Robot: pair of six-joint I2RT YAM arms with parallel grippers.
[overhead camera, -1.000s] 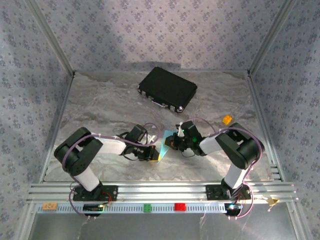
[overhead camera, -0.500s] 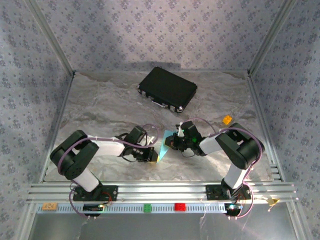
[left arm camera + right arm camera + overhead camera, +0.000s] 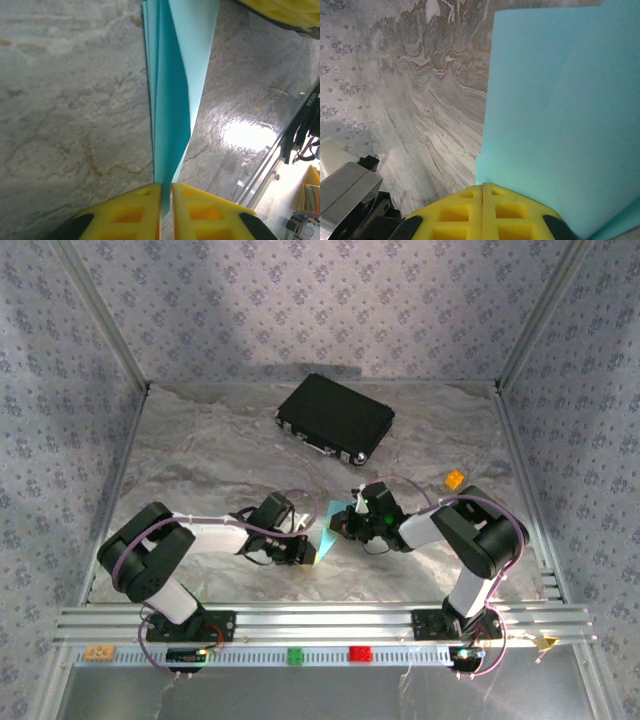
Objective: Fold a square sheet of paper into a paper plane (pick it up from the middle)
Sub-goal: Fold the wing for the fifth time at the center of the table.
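Observation:
The square sheet of paper (image 3: 327, 530) is light blue, folded into several layers, and stands on edge on the table between my two grippers. My left gripper (image 3: 312, 553) is at its near end. In the left wrist view the paper (image 3: 172, 100) runs into the left gripper (image 3: 166, 186), whose yellow jaws stand a narrow slit apart around the paper's edge. My right gripper (image 3: 343, 525) is at the far end. In the right wrist view the right gripper (image 3: 483, 186) has its jaws pressed together on the bottom edge of the paper (image 3: 560, 125).
A black hard case (image 3: 335, 417) lies at the back of the marbled table. A small orange block (image 3: 454, 479) sits at the right. Red (image 3: 359, 653) and green (image 3: 295, 655) blocks rest on the front rail. Patterned walls enclose three sides.
The left arm's elbow has sunk lower and to the left. The paper and the right arm have stayed where they were.

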